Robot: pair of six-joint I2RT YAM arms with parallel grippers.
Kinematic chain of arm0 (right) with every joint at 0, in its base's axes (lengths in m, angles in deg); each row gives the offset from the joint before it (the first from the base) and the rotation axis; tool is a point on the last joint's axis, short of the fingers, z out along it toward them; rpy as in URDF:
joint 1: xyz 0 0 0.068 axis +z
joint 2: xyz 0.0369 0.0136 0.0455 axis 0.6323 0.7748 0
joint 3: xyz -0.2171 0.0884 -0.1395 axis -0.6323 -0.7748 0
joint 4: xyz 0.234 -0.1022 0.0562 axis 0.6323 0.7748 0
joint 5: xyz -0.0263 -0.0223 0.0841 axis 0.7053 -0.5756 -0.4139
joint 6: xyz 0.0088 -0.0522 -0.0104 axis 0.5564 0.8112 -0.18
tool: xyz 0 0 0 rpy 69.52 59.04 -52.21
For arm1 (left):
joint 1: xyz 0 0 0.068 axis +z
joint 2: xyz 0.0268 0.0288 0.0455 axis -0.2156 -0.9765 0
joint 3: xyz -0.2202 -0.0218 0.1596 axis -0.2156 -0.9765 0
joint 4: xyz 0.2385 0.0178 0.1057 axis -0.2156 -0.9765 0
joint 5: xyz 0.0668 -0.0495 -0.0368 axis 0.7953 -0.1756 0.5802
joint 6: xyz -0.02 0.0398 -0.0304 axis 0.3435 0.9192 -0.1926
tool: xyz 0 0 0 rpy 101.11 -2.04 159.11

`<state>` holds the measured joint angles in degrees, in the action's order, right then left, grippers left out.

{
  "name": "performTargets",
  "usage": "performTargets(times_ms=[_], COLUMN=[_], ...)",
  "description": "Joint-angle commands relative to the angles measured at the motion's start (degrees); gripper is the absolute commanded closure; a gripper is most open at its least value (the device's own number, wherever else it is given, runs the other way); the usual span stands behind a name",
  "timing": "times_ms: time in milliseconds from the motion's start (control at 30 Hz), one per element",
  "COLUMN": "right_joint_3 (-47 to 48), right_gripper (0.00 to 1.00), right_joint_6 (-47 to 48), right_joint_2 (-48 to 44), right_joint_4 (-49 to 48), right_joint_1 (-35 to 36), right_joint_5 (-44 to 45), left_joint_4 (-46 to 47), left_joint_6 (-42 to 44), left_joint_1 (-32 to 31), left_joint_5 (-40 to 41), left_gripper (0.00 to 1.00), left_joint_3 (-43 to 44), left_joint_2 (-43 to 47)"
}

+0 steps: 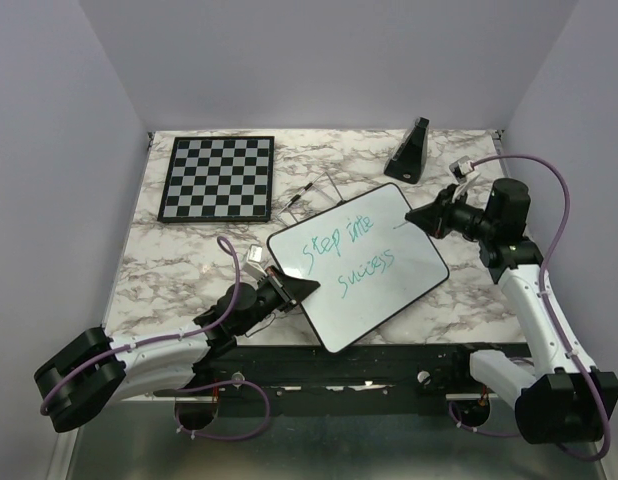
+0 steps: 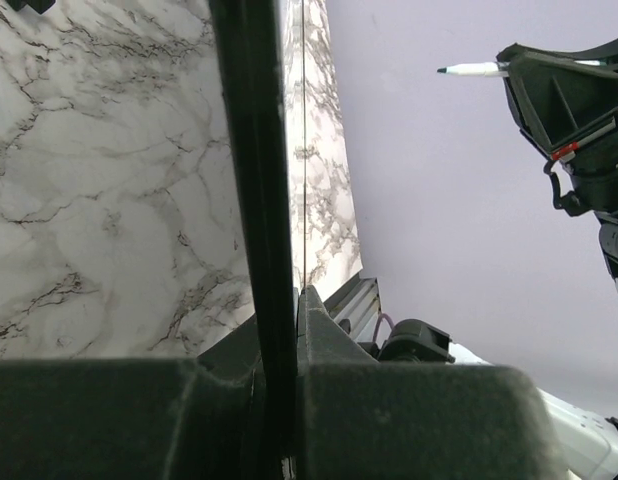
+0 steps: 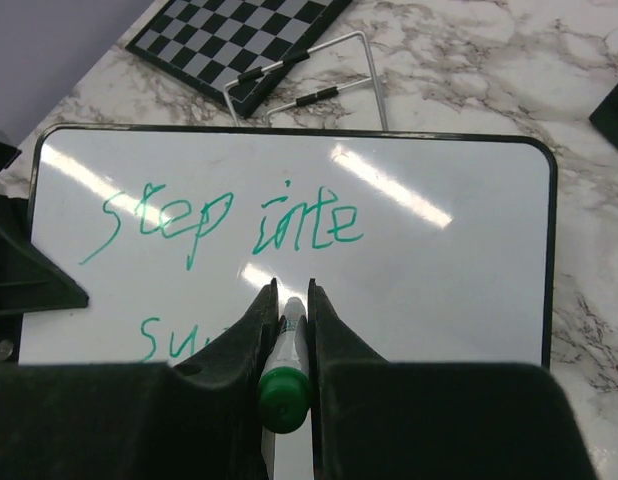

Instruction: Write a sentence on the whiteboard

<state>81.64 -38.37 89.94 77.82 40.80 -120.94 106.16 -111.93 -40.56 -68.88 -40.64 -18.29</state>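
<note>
Marker (image 3: 289, 350) tip is pointing left at the whiteboard (image 1: 344, 315), which is held askew above the bench (image 1: 169, 270), long axis running near-left to far-right. Right jaws are pinching the marker over its far-right edge, left jaws clamping the near-left rim. Blank space after the sentence (image 1: 344, 255) is lying nearer the arm bases than the tip.

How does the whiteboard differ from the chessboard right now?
The glossy white, black-rimmed whiteboard carries teal handwriting; the black-and-white checkered chessboard is unmarked. The whiteboard sits skewed to the table, the chessboard square to it. The left gripper clamps the whiteboard's edge; no gripper holds the chessboard. Both are flat, dark-rimmed boards.
</note>
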Motion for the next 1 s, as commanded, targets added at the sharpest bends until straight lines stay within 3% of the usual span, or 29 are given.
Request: performTargets(times_ms=[0,267,967], right_joint_3=[-2.34,-2.96,-2.96], right_gripper=[0.99,1.0,0.99], right_joint_6=[0.74,5.04,9.44], right_joint_2=[0.14,-1.26,-2.49], right_joint_4=[-1.89,-1.8,0.75], right_joint_1=[-2.8,-4.75,-5.36], right_joint_5=[-10.98,-19.79,-21.9], left_joint_4=[4.93,1.85,-0.17], left_joint_6=[6.1,10.5,18.49], left_joint_1=[0.02,0.02,0.37], left_joint_5=[1.0,-0.76,-4.28], left_gripper=[1.0,1.0,1.0], left_joint_3=[0.16,2.35,5.79], left_joint_2=[1.43,1.69,4.68])
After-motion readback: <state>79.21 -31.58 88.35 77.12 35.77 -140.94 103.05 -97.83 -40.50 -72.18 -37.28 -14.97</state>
